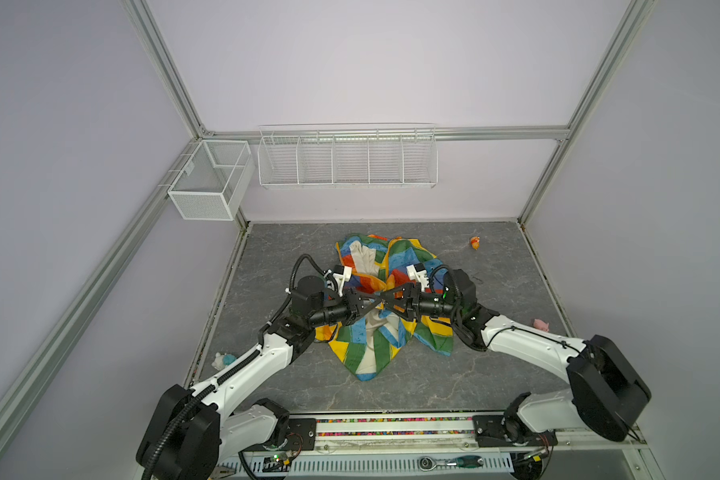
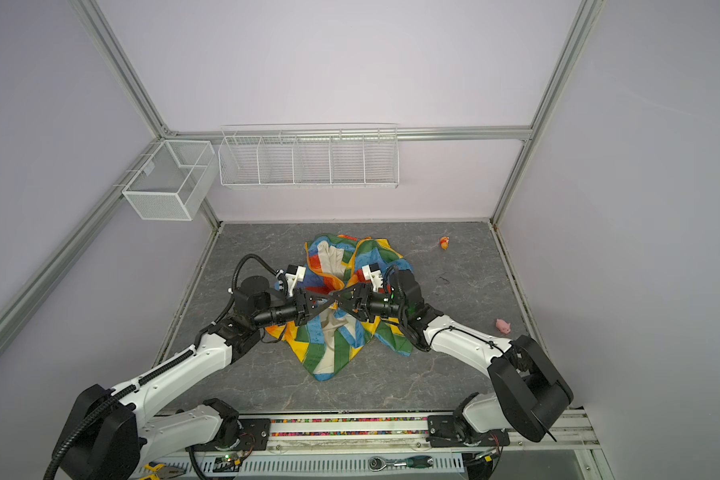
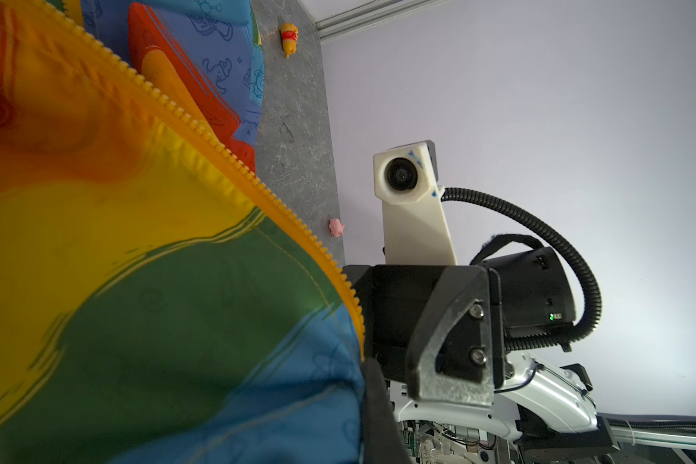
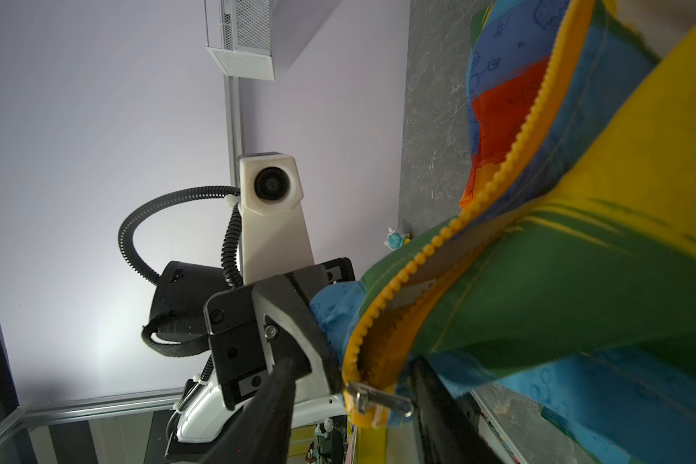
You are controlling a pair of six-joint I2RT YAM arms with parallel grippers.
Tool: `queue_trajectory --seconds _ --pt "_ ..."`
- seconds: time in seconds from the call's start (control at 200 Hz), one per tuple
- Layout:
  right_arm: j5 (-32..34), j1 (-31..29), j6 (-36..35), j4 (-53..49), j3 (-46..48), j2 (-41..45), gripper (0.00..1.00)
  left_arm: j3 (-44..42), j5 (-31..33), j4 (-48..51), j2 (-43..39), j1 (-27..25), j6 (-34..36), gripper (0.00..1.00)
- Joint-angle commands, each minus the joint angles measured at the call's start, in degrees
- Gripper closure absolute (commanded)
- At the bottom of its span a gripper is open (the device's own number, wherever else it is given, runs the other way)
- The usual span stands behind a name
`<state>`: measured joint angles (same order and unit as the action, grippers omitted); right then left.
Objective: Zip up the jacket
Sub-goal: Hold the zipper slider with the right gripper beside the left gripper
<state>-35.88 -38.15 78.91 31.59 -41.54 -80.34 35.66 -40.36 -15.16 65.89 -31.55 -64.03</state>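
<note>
Both arms meet nose to nose over the middle of the table (image 1: 495, 374), and the jacket (image 1: 375, 349) sits crumpled right under them. It lies open with the cream lining (image 1: 360, 253) showing, and a bit of it is lifted up to the tips.

The left gripper (image 1: 376, 303) is clenched tight. From the right wrist view you can see its tips pinching a bunched blue bit of the jacket's edge (image 4: 332, 315), just beside the bottom end of the zipper. The orange-yellow zipper teeth (image 3: 218, 148) run away from that gripper in two loose rows.

The right gripper (image 1: 388, 301) isn't gripping anything as far as I can see. Its 2 fingers (image 4: 274, 401) stand apart with the metal zipper pull (image 4: 378, 399) hanging between them. The tab's end sits very close to 1 finger, but I can't tell if it touches.

There are 3 little toys well away from both grippers. A pink pig (image 1: 540, 325) is out past the right arm, an orange one (image 1: 476, 242) is beyond the jacket, and a blue-white one (image 1: 224, 359) is by the left arm.
</note>
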Motion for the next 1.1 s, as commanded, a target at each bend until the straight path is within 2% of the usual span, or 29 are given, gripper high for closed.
queue_trajectory --seconds 0.0,0.44,0.905,1.1 --pt "0.15 -0.32 0.15 0.16 0.71 2.35 0.54 -0.65 -0.29 -1.04 -0.92 -0.11 -0.20 1.00" --pt "0.58 0.33 -2.10 -4.25 0.90 4.67 0.60 -0.77 -0.25 -0.85 -0.78 -0.09 -0.13 1.00" --pt "0.60 0.55 -2.54 -5.31 0.85 5.03 0.78 -0.85 -0.29 -0.68 -1.03 -0.09 -0.13 1.00" --pt "0.80 0.65 -3.13 -6.45 0.75 5.31 0.81 -0.85 -0.30 -0.66 -1.10 -0.10 -0.21 1.00"
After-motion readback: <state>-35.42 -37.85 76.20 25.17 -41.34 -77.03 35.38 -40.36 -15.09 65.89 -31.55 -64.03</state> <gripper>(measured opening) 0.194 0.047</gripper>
